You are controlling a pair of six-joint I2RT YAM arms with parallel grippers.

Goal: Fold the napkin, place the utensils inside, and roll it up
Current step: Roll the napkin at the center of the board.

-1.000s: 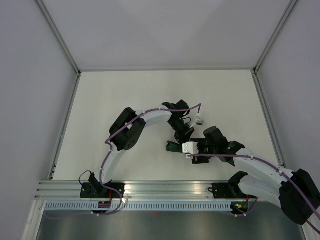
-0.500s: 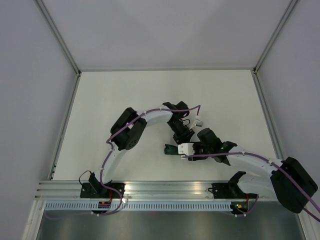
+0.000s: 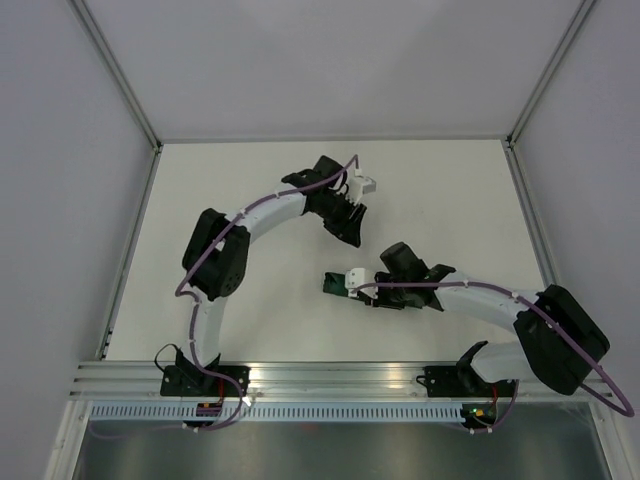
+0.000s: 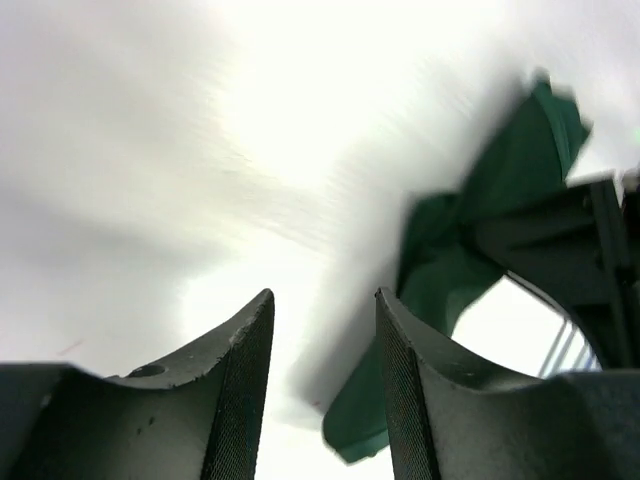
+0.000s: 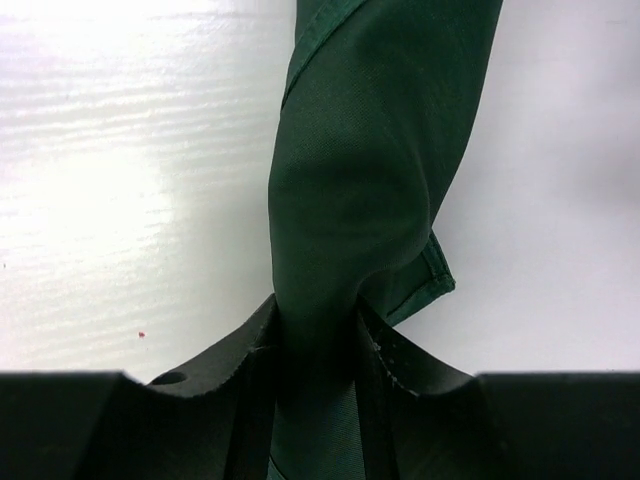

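Note:
The napkin is a dark green cloth bundled into a narrow twisted roll. From above it is a small green piece near the table's middle. My right gripper is shut on the napkin's near end, with cloth pinched between both fingers; from above the right gripper is just right of the green piece. My left gripper hangs farther back, apart from the cloth. Seen from the wrist, the left gripper stands open with white table and an edge of the napkin showing between its fingers, and the rest of the napkin lies beyond to the right. The utensils are hidden.
The white table is walled by grey panels left, right and back. An aluminium rail with both arm bases runs along the near edge. The right arm's forearm stretches from the right toward the middle.
My left gripper opened, let go of the napkin and swung away toward the back. My right gripper closed on the napkin and shifted a little left.

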